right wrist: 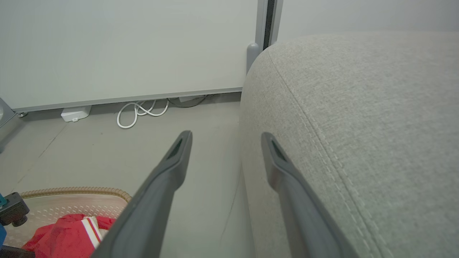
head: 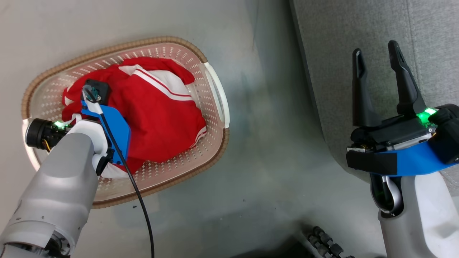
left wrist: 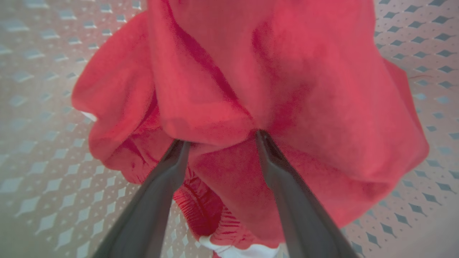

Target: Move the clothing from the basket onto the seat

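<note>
Left end effector (left wrist: 221, 139): fingers apart, tips against clothing (head: 157, 118) in basket (head: 168, 38).
Right end effector (head: 375, 48): fingers apart, empty, over seat (head: 358, 21) edge.

The clothing (head: 157, 118) is soft matt cloth, the basket (head: 168, 52) smooth, seemingly plastic, the seat (head: 358, 28) coarse woven fabric.

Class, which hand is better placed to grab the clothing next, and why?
Left. The left hand is open inside the basket, fingertips at the clothing; the right hand hangs open by the seat.
</note>
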Controlling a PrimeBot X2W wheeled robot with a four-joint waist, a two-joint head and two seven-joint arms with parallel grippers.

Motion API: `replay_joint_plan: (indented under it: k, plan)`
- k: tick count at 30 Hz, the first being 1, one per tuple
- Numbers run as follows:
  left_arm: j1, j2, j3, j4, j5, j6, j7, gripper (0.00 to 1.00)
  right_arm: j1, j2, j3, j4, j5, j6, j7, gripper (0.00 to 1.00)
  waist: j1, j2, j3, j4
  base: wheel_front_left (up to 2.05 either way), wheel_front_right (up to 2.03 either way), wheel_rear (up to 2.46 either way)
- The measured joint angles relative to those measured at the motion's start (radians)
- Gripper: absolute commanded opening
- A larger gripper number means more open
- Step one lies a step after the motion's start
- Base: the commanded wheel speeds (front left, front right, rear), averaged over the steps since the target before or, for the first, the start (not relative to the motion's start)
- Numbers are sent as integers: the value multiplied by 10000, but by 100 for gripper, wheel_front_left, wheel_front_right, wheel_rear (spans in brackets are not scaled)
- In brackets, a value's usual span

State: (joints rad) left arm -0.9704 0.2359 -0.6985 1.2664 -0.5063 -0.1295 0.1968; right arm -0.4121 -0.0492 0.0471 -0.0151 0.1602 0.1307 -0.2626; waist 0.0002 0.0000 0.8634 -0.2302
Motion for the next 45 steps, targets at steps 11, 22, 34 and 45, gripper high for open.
replay_joint_plan:
  k: [11, 22, 34, 45]
  plan:
    - [-204, -42, -445, 94, -63, 0, 173, 100, -147, 0, -40, -307, 100, 0, 0, 100, -1, 0, 594, -109, 0, 0, 0]
    - [-347, -84, -796, 169, 84, 2, 178, 0, -242, 0, -82, -512, 104, 0, 0, 100, -1, 0, 779, -107, 0, 0, 0]
    - [12, -552, -899, -54, -217, 2, -1678, 0, -232, 4, -217, -272, -115, 0, 0, 100, -2, 0, -142, 321, 0, 0, 0]
    - [993, -899, -1101, -512, -823, 0, -3661, 0, 314, 4, -161, 173, -454, 0, 0, 100, -2, 0, -2001, 910, 0, 0, 0]
